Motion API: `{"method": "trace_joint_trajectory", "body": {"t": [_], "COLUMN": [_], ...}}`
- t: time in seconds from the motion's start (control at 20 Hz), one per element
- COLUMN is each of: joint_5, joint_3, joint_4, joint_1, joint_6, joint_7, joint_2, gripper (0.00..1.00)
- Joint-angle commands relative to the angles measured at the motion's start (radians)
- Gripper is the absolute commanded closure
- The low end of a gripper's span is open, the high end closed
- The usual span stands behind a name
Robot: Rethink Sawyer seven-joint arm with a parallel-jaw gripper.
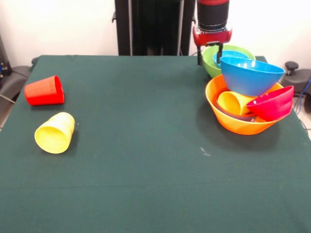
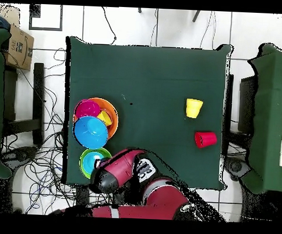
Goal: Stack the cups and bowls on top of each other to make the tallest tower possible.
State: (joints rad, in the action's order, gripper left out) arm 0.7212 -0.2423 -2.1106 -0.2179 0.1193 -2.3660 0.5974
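Surface: a table [image 1: 146,145] covered in dark green cloth, with a pale wall behind it in the front view and a tiled floor strewn with cables in the overhead view.
Tower: a large orange bowl [image 1: 233,124] near the table's right edge in the front view holds a leaning pile.
In the bowl: a yellow-orange cup [image 1: 234,102] lies on its side, mouth toward the camera, and a dark rim shows beneath it.
Blue bowl: a medium blue bowl [image 1: 251,75] sits upright on top of the pile, tilted slightly.
Crimson bowl: a small crimson bowl [image 1: 272,103] leans on the orange bowl's right rim, tipped on edge.
Green bowl: a lime green bowl [image 1: 211,60] stands just behind the pile, with a light-blue bowl [image 1: 231,54] nested inside.
Loose cups: a red cup [image 1: 44,91] and a yellow cup [image 1: 55,132] lie on their sides at the left, near each other, well apart from the pile.
Gripper: the gripper [image 1: 210,54] hangs over the green bowl's rim; its fingers are parted.
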Motion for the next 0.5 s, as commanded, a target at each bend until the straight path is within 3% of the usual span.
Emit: {"method": "trace_joint_trajectory", "body": {"t": [0.05, 0.5], "joint_5": [0.103, 0.130], "joint_3": [0.031, 0.100], "joint_4": [0.092, 0.137], "joint_1": [-0.038, 0.015], "joint_6": [-0.005, -0.056], "joint_7": [0.040, -0.011], "joint_2": [-0.101, -0.154], "gripper": [0.00, 0.00]}}
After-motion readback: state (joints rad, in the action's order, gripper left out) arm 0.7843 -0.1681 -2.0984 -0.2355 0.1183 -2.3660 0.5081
